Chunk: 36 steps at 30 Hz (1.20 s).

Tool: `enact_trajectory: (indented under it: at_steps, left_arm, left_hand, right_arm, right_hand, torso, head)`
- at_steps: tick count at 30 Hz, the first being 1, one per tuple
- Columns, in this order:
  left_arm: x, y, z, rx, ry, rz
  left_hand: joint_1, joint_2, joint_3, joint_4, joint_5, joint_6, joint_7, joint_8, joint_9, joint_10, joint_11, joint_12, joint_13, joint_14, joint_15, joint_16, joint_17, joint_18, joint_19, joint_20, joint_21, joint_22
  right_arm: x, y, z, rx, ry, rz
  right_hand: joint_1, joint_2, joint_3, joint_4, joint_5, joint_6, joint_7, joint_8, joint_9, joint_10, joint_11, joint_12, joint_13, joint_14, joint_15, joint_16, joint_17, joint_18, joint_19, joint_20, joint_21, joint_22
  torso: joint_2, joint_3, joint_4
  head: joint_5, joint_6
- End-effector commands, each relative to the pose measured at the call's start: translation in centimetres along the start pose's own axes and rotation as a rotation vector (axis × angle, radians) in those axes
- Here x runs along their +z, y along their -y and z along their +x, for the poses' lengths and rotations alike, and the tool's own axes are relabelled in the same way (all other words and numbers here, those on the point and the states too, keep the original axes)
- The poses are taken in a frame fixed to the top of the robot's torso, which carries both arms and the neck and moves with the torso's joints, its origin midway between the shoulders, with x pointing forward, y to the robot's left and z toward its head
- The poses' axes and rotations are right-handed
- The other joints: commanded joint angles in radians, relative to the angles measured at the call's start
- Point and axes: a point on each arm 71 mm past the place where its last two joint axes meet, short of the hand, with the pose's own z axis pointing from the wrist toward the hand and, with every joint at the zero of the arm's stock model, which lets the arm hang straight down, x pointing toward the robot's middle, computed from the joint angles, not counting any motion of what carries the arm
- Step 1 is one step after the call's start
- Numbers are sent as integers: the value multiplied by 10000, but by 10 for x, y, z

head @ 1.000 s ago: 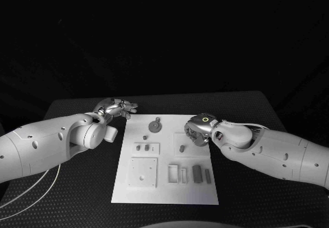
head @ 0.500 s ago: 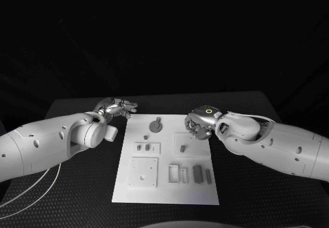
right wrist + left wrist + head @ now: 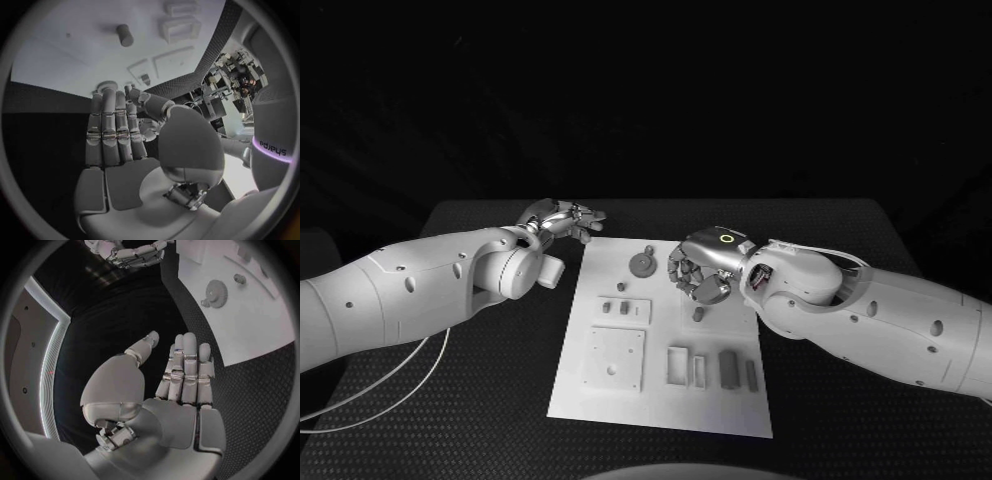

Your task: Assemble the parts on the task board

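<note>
On board (image 3: 589, 395): one gear (image 3: 643, 263).

A black table (image 3: 488, 400) with a woven-looking top carries the white task board (image 3: 668, 400) at its middle.

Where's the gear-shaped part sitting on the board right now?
In the head view, the gear-shaped part lies near the far edge of the task board, between the left hand and the right hand.

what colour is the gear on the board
Grey gear on the white board; clearest in the head view.
</note>
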Motion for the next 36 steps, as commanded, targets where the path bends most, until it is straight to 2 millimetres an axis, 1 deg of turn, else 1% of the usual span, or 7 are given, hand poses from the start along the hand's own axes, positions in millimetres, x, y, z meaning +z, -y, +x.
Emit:
enact_trajectory:
  at_steps: [1, 3, 8, 18, 24, 30, 36]
  left_arm:
    - [3, 2, 3, -24, -97, 79]
    - [4, 3, 5, -16, -95, 94]
    - [7, 5, 7, -4, -94, 151]
    - [11, 8, 9, 36, -28, 242]
    - [12, 9, 11, 29, -91, 252]
    - [13, 10, 13, 22, -142, 262]
    - [13, 10, 15, 16, -183, 262]
  left_hand:
    - [-90, -1, -43, -4, 16, -59, 11, 68, -17, -19, 79, 11, 12, 92, 10, -48, 12, 22, 66, -409, -49, -2]
    - [-90, -1, -43, -5, 16, -59, 11, 69, -17, -19, 79, 10, 13, 91, 11, -50, 12, 22, 66, -408, -50, -2]
    - [-91, -1, -44, -5, 16, -58, 10, 72, -19, -21, 80, 10, 13, 90, 11, -55, 13, 21, 64, -408, -54, -1]
    - [-93, 1, -44, -5, 16, -56, 9, 78, -22, -19, 79, 12, 15, 84, 13, -67, 14, 20, 58, -406, -63, 0]
    - [-93, 3, -43, -5, 16, -53, 7, 82, -24, -17, 79, 13, 17, 81, 14, -74, 15, 19, 53, -404, -69, 1]
    - [-94, 5, -44, -5, 16, -52, 6, 85, -26, -17, 80, 13, 18, 79, 15, -80, 17, 17, 49, -403, -75, 2]
    - [-96, 5, -45, -5, 16, -54, 6, 88, -29, -18, 80, 13, 19, 79, 16, -86, 18, 16, 45, -401, -80, 3]
  right_arm:
    - [7, -14, 5, 428, -115, -431]
    - [11, -22, 10, 492, -186, -628]
    - [19, -42, 28, 45, -300, -1142]
    - [26, -65, 57, -62, -728, -1657]
    - [26, -72, 68, -34, -974, -1782]
    - [26, -77, 79, 26, -1117, -1877]
    - [27, -80, 81, 68, -1148, -1938]
  right_hand:
    - [-71, 33, -18, -68, -11, 47, 30, -32, 20, -38, 20, -12, 20, 78, 7, -40, 18, 62, 52, -4, 25, 14]
    - [-85, 73, -46, -96, -7, 41, 34, -44, 29, -48, 24, -21, 42, 81, 9, -59, 40, 62, 46, -3, 24, 18]
    - [-100, 122, -78, -142, -5, 34, 39, -61, 43, -59, 27, -33, 75, 86, 10, -88, 71, 62, 39, 0, 23, 24]
    - [-101, 136, -89, -182, -4, 43, 37, -69, 58, -56, 24, -36, 105, 101, 7, -109, 97, 62, 46, -3, 27, 29]
    - [-106, 146, -93, -196, -3, 45, 37, -74, 64, -55, 24, -39, 119, 108, 5, -119, 110, 62, 51, -3, 29, 32]
    - [-110, 159, -95, -209, -2, 46, 37, -80, 70, -57, 24, -43, 132, 113, 5, -131, 121, 62, 53, -3, 30, 33]
    - [-117, 168, -99, -223, -1, 47, 38, -87, 76, -59, 25, -47, 146, 117, 5, -143, 132, 62, 54, -3, 30, 35]
  torso:
    - [-13, -14, -1]
    - [-20, -18, -2]
    - [-60, -64, -4]
    - [-16, -40, 32]
    - [-14, -44, 18]
    - [-11, -18, 11]
    - [-25, -18, 15]
  head:
    - [330, -49]
    - [489, -56]
    - [812, -146]
    - [1215, -270]
    - [1324, -350]
    - [1429, -457]
    - [1495, -522]
